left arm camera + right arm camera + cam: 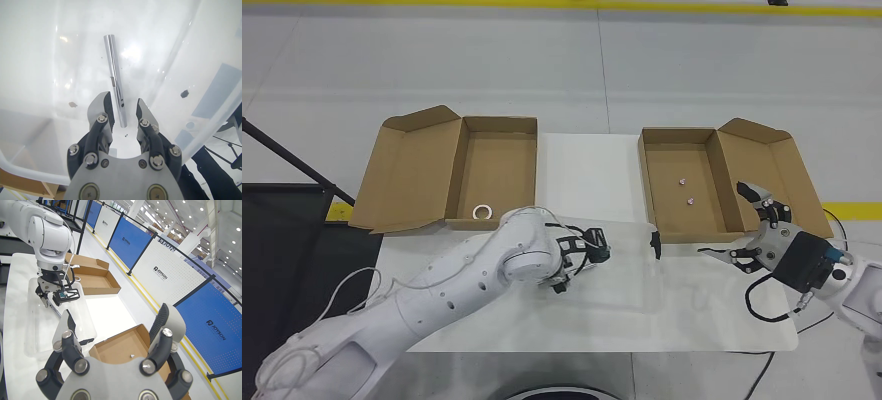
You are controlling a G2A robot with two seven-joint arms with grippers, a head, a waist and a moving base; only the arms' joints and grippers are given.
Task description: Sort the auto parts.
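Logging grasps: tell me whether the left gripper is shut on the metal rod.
No, the left gripper stands open, its jaws wider than the metal rod between them.

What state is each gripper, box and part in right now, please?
left gripper: open, jaws apart either side of the metal rod.
right gripper: open, holding nothing.
metal rod: lying flat in the clear bin, not gripped.
left cardboard box: lid open, one ring inside.
right cardboard box: lid open, two small parts inside.
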